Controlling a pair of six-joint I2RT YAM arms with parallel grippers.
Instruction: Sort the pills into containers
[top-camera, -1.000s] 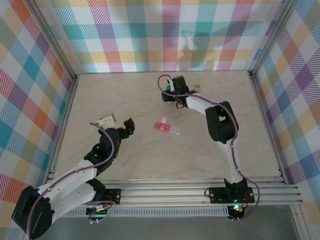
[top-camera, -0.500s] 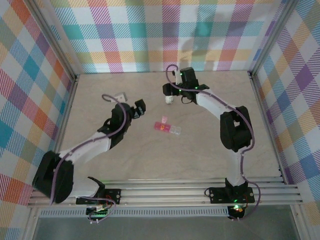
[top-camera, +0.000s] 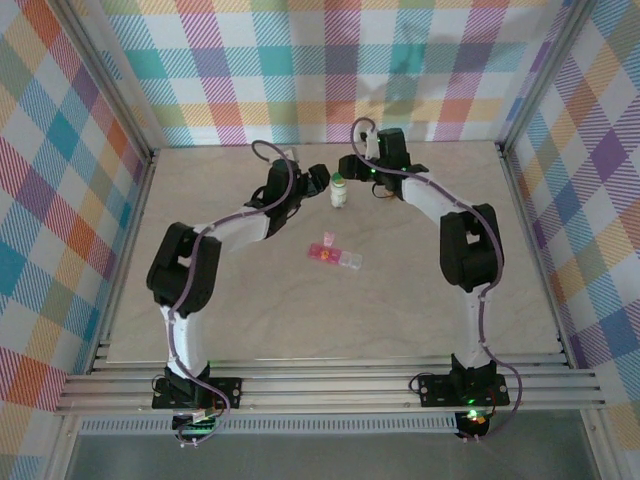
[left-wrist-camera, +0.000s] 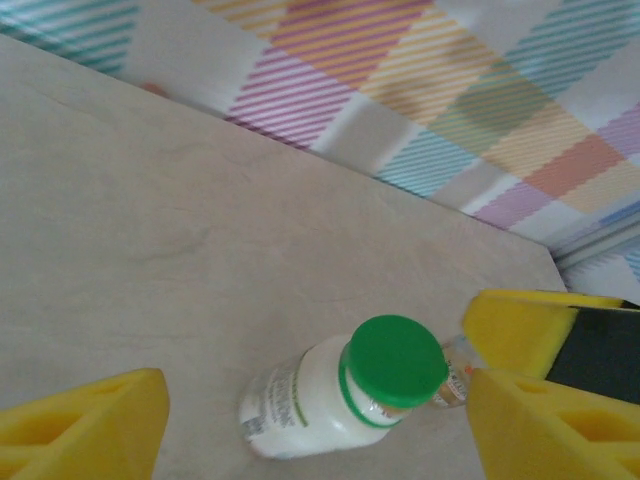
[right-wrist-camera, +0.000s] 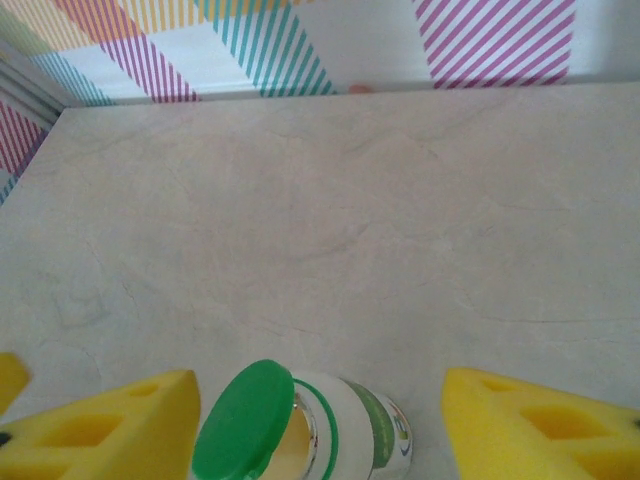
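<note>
Left gripper (left-wrist-camera: 316, 420) jaws spread, white green-capped bottle (top-camera: 339, 193) between its yellow fingers, clear of both, right gripper (right-wrist-camera: 320, 400) likewise spread about the same bottle from the opposite side, pink pill-box strip (top-camera: 336, 255) well behind both grippers, toward the arm bases, untouched.

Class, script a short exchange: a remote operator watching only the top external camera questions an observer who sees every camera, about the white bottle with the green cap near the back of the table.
Operator: Is the left tool gripping the white plastic bottle with the green screw cap?
Observer: No. On the left wrist camera the bottle stands between the yellow foam pads, with a gap on either side.
Operator: Anything notable under the cap?
Observer: On the right wrist camera a silvery ring shows just beneath it.
</note>
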